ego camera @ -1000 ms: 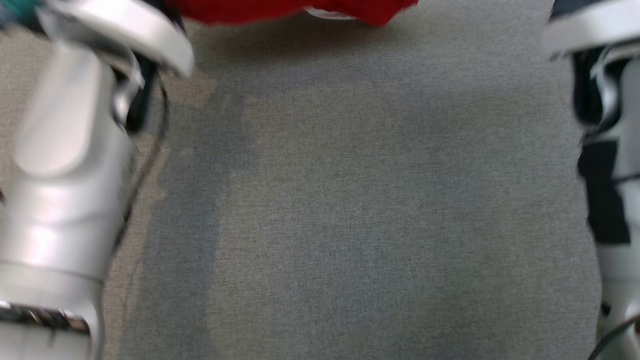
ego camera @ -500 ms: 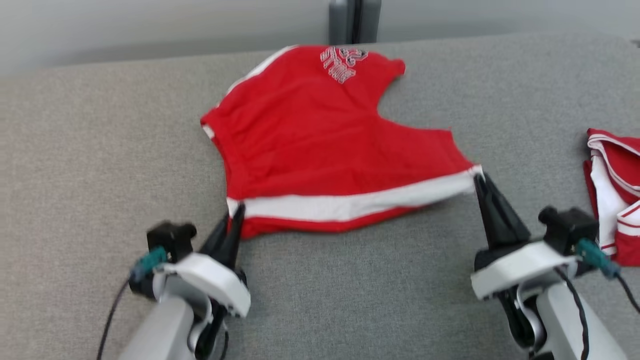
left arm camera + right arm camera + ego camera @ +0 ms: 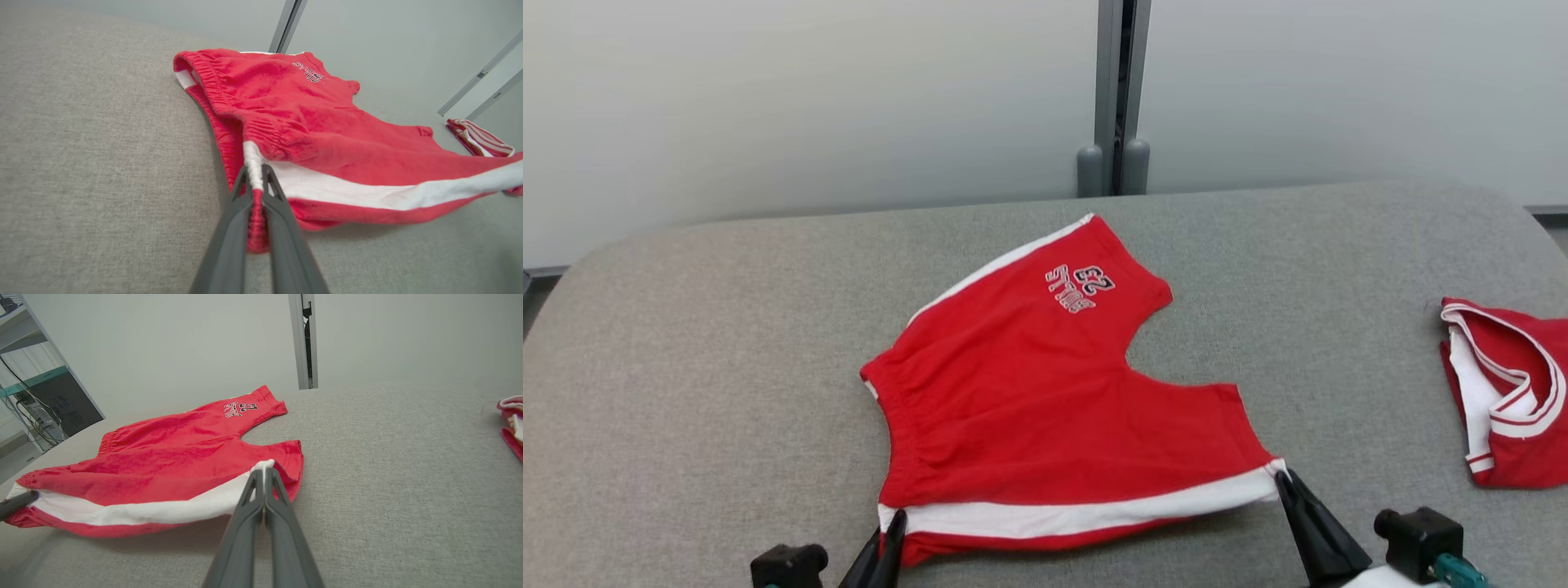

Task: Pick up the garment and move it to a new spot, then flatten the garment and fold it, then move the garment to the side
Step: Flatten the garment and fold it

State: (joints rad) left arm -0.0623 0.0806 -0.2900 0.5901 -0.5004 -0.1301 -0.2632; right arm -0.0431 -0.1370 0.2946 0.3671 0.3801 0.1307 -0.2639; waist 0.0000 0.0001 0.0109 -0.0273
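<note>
My left gripper (image 3: 895, 524) clamps the waistband corner of the red shorts (image 3: 1029, 392) at 8 o'clock; my right gripper (image 3: 1281, 480) pinches the hem corner at 4 o'clock.

Camera tilt upward: red shorts (image 3: 1045, 408) lower in head view, wall (image 3: 809, 106) newly in sight.
</note>
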